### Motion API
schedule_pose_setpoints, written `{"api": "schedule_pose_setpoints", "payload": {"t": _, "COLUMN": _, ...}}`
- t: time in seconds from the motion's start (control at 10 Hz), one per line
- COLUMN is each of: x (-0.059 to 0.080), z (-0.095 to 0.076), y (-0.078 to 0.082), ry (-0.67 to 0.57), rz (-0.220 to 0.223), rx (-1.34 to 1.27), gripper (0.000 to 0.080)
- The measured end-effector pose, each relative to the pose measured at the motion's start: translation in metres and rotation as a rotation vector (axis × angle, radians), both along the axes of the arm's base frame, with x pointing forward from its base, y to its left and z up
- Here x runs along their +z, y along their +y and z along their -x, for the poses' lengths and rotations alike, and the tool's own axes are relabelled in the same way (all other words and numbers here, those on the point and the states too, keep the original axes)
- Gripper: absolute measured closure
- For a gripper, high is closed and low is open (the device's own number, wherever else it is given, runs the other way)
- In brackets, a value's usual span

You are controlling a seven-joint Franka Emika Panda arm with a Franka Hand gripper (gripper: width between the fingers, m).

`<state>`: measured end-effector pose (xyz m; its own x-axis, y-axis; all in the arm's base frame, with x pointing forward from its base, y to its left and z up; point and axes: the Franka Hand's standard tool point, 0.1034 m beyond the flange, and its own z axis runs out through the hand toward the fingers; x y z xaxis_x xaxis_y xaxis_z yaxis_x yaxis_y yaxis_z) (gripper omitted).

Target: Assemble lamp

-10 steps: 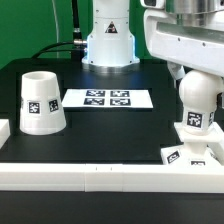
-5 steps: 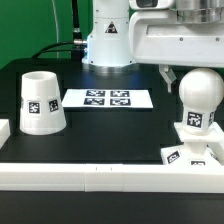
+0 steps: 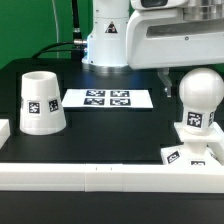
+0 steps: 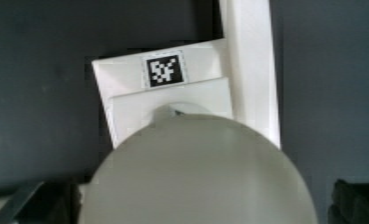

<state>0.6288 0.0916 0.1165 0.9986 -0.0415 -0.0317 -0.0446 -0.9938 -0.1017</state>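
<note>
One black table point(image 3: 100, 135); green backdrop point(image 3: 35, 25); fingers point(image 4: 30, 203) apparently spread, empty, flanking bulb point(image 3: 200, 98).

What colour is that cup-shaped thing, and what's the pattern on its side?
The shade is white, with a black-and-white square marker on its side. It shows best in the exterior view.
</note>
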Motion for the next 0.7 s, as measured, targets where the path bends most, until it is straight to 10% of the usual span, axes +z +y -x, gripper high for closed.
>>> {"api": "schedule_pose_setpoints", "payload": {"t": 0.7, "x": -0.0002, "z": -0.0026, "y": -0.0035, "ry": -0.061, "rz": 0.035, "rx": 0.555, "gripper": 0.0101}}
